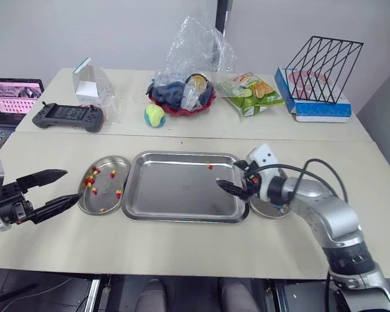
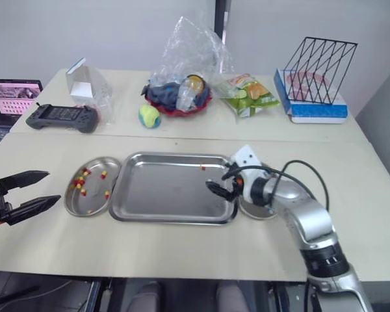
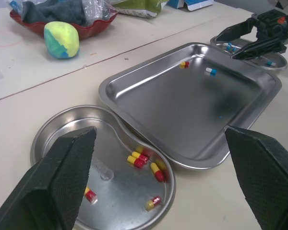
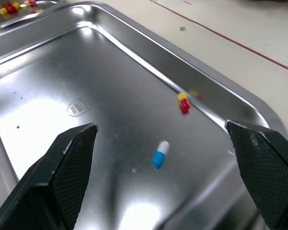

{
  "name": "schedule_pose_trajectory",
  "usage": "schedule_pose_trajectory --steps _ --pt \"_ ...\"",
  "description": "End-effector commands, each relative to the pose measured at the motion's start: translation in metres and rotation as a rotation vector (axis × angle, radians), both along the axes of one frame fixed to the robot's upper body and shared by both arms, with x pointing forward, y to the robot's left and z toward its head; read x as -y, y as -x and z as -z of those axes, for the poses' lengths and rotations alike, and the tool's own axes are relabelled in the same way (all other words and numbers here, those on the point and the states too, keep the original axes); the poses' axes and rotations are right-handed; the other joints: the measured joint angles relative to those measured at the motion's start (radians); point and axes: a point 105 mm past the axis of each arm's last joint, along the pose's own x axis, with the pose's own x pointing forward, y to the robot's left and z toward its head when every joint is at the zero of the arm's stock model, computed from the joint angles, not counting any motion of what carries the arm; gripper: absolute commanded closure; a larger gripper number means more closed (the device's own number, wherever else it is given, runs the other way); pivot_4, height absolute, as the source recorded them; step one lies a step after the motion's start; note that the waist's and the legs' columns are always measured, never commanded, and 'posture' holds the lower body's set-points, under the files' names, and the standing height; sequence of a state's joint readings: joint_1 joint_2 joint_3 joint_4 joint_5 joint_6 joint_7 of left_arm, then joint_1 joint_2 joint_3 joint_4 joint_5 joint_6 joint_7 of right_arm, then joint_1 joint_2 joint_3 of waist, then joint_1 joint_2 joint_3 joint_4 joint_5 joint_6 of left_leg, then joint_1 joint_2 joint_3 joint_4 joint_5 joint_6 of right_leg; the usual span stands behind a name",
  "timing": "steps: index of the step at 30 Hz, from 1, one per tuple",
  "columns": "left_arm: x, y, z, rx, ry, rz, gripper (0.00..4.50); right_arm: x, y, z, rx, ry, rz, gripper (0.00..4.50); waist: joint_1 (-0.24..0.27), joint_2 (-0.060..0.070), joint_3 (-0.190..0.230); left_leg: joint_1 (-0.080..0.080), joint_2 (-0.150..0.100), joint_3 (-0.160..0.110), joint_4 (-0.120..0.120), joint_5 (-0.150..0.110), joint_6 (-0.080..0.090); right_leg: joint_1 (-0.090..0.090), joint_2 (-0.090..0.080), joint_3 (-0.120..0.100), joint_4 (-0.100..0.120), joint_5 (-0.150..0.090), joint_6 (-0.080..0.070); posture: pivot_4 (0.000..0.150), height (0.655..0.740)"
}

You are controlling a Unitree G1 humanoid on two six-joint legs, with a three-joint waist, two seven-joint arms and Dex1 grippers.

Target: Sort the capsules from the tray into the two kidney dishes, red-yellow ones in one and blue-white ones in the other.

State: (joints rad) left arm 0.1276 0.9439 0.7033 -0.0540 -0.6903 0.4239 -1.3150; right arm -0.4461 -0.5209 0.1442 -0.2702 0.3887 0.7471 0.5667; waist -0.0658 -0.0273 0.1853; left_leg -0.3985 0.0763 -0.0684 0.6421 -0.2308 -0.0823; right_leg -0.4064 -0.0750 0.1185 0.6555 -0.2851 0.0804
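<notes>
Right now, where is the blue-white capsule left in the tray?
In the right wrist view, the blue-white capsule lies in the tray at its right end, near the red-yellow capsule and in front of the open right gripper.

A shiny metal tray (image 1: 182, 201) lies flat. Two capsules lie in it, near its far right corner: one red-yellow capsule (image 4: 183, 102) and one blue-white capsule (image 4: 160, 154) just beside it. The left kidney dish (image 1: 104, 198) sits right up against the tray and holds several red-yellow pills (image 3: 139, 159). The right kidney dish (image 1: 266, 209) sits at the tray's other side and holds a few blue-white pills (image 3: 229, 47).
</notes>
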Motion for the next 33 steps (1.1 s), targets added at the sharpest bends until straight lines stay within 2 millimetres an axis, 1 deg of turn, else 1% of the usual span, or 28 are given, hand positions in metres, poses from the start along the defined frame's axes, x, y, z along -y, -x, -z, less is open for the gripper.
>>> schedule_pose_trajectory --steps 1,4,11,14,17,19,21,23,27,28,31,33 --pt "-0.003 0.005 -0.013 0.054 -0.012 -0.012 0.02 -0.008 -0.007 -0.007 0.044 0.019 0.031 0.0 0.001 0.0 0.0 0.0 0.0 0.0 0.0 0.0 0.0 0.0 0.0 0.0 0.0 0.0 0.0 0.15 0.7289" --pt "-0.002 0.005 -0.014 0.057 -0.008 -0.014 0.02 -0.011 -0.009 -0.004 0.035 0.037 0.044 0.0 0.003 0.0 0.0 0.0 0.0 0.0 0.0 0.0 0.0 0.0 0.0 0.0 0.001 0.0 0.0 0.15 0.7289" --pt "0.003 0.01 -0.01 0.059 -0.037 0.006 0.02 -0.02 -0.009 0.018 -0.041 0.061 0.094 0.0 -0.003 0.0 0.0 0.0 0.0 0.0 0.0 0.0 0.0 -0.001 0.0 0.0 0.002 0.0 0.0 0.15 0.7289" --pt "0.003 0.009 -0.011 0.057 -0.038 0.008 0.02 -0.018 -0.012 0.026 -0.056 0.091 0.122 0.0 -0.003 0.0 0.0 0.0 0.0 0.0 0.0 0.0 0.0 -0.002 0.001 0.0 0.002 0.0 -0.001 0.15 0.7289" --pt "0.003 0.007 -0.011 0.065 -0.045 0.01 0.0 -0.022 -0.011 0.031 -0.069 0.113 0.123 0.81 -0.002 0.0 0.0 0.0 0.0 0.0 0.0 0.0 0.0 -0.002 0.0 0.0 0.002 0.0 -0.001 0.15 0.7289" --pt "0.005 0.006 -0.01 0.071 -0.058 0.016 0.0 -0.025 -0.01 0.034 -0.084 0.108 0.12 1.44 -0.002 0.0 0.0 0.0 0.0 0.0 0.0 0.0 0.0 -0.002 0.0 0.0 0.002 0.0 -0.001 0.15 0.7289" --pt "0.006 0.006 -0.01 0.072 -0.06 0.019 0.0 -0.025 -0.008 0.036 -0.092 0.114 0.125 2.19 -0.003 -0.001 0.0 0.0 0.0 0.0 0.0 0.0 0.0 -0.002 0.001 0.0 0.002 0.0 -0.001 0.15 0.7289" --pt "0.006 0.006 -0.011 0.074 -0.062 0.02 0.0 -0.024 -0.008 0.037 -0.096 0.117 0.131 2.84 -0.003 -0.001 0.0 0.0 0.0 0.0 0.0 0.0 0.0 -0.002 0.001 0.0 0.002 0.0 -0.001 0.15 0.7289" --pt "0.005 0.006 -0.011 0.076 -0.064 0.02 0.0 -0.024 -0.008 0.035 -0.095 0.116 0.138 4.26 -0.002 -0.001 0.0 0.0 0.0 0.0 0.0 0.0 0.0 -0.001 0.0 0.0 0.002 0.0 -0.001 0.15 0.7289" --pt "0.005 0.005 -0.012 0.077 -0.064 0.021 0.0 -0.024 -0.009 0.035 -0.093 0.114 0.139 4.48 -0.002 -0.001 0.0 0.0 0.0 0.0 0.0 0.0 0.0 -0.001 0.0 0.0 0.002 0.0 -0.001 0.15 0.7289" --pt "0.005 0.003 -0.011 0.075 -0.053 0.012 0.0 -0.026 -0.009 0.03 -0.07 0.106 0.125 4.48 -0.002 -0.001 0.0 0.0 0.0 0.0 0.0 0.0 0.0 -0.001 0.001 0.0 0.002 0.0 -0.001 0.15 0.7289" --pt "0.004 0.002 -0.01 0.071 -0.046 0.007 0.0 -0.03 -0.01 0.021 -0.023 0.092 0.084 4.48 -0.003 -0.001 0.0 0.0 0.0 0.0 0.0 0.0 0.0 -0.001 0.001 0.0 0.002 0.0 -0.001 0.15 0.7289"
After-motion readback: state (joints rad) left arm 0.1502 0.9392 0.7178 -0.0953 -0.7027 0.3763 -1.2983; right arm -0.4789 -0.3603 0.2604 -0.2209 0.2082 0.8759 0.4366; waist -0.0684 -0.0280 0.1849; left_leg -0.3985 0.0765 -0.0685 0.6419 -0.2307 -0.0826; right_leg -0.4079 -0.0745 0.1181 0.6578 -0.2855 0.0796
